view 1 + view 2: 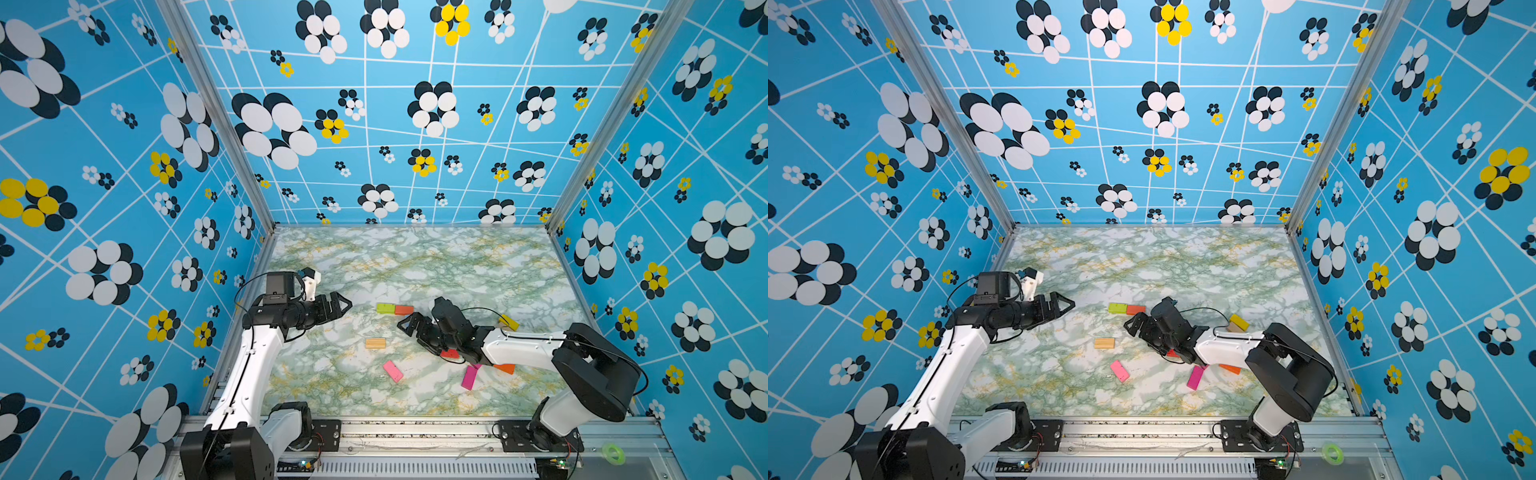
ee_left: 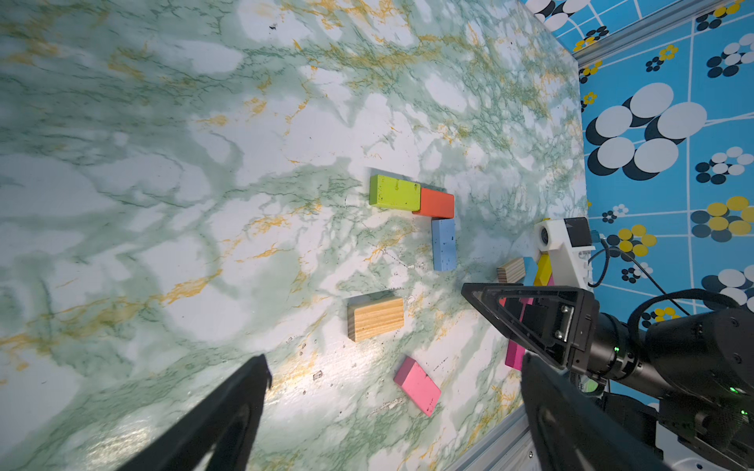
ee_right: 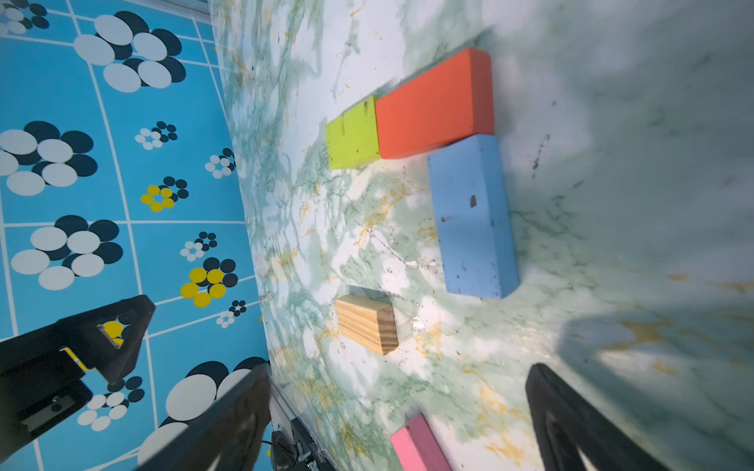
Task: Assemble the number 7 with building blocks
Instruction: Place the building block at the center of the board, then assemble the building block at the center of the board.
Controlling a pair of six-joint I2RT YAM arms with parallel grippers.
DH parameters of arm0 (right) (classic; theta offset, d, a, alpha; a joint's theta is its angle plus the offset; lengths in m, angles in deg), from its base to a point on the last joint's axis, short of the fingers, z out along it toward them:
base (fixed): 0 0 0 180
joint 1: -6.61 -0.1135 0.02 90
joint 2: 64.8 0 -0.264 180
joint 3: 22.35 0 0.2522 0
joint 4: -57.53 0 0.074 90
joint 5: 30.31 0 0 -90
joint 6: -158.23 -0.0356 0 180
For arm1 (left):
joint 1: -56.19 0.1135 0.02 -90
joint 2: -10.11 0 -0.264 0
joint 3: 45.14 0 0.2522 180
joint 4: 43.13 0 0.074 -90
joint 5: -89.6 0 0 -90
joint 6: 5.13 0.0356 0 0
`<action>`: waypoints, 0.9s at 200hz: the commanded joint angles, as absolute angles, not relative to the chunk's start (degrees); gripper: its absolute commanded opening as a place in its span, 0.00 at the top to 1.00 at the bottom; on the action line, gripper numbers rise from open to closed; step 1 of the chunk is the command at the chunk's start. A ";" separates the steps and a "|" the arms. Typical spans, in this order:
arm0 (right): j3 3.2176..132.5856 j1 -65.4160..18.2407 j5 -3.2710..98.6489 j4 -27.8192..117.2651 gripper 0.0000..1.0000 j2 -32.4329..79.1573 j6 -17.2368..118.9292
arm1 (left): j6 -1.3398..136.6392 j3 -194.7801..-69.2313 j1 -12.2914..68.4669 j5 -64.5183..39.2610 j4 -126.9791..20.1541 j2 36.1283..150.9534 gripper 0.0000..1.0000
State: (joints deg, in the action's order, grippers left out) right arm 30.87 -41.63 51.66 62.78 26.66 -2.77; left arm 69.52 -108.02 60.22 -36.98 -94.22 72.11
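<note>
The right gripper (image 3: 400,369) hangs just over the table with its jaws spread wide and nothing between them. The left gripper (image 1: 344,308) is equally wide and empty, well off to its own side.

The number 7 sits mid-table and looks three-fifths built. The green block (image 2: 393,191) and an orange block (image 2: 434,202) form the bar, and a light blue block (image 2: 443,244) hangs from the orange one's end as the first stem piece.

The step in hand seems to be clearing away for a fourth block. Rising straight up would keep the fingers from nudging the blue piece. The pink block (image 2: 417,385) lies free and flat — probably the easiest pick. It should land end to end with the blue, in line.

Counted in view:
- one green, one pink, one magenta (image 1: 469,377), one yellow (image 1: 509,322) and one red (image 1: 449,354), mostly hidden
- two orange, the second (image 1: 504,368) under the right arm
- two plain wood (image 2: 375,318) (image 2: 510,270)
- one light blue for certain — a second sliver by the yellow is unclear
</note>
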 commanded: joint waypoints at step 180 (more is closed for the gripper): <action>27.84 -46.16 61.39 73.51 0.01 32.83 -17.07 | 70.92 -107.59 59.25 -36.80 -94.25 70.76 0.01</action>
State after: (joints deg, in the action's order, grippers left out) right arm 29.80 -45.92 58.19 70.62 31.38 -14.66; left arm 69.58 -108.02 59.78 -36.98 -94.22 72.11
